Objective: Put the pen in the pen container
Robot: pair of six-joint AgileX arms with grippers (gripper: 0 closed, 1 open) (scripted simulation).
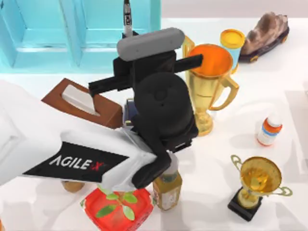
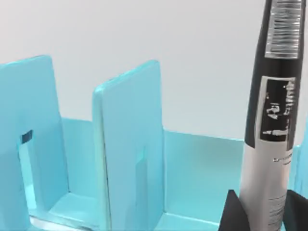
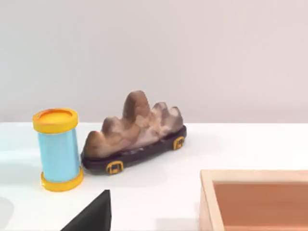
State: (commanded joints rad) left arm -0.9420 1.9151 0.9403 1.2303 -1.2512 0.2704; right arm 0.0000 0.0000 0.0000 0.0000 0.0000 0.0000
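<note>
The left end effector [image 2: 260, 211] hung over the far left-centre of the tabletop [image 1: 288, 72], its fingers closed on the pen [image 1: 127, 18]. The pen, black above and silver below, stood upright in that grip, just in front of a turquoise divided rack [image 2: 130, 154] at the far left. In the top view the left arm covered most of the slate-blue pen container [image 1: 128, 111], of which a sliver showed just right of a brown tissue box [image 1: 82, 102] and left of a large gold trophy [image 1: 210, 77]. In the right wrist view, the right end effector [image 3: 91, 214] showed as a dark tip, its state impossible to tell, near a light-blue cylinder [image 3: 57, 149] and a rock ornament [image 3: 134, 130].
</note>
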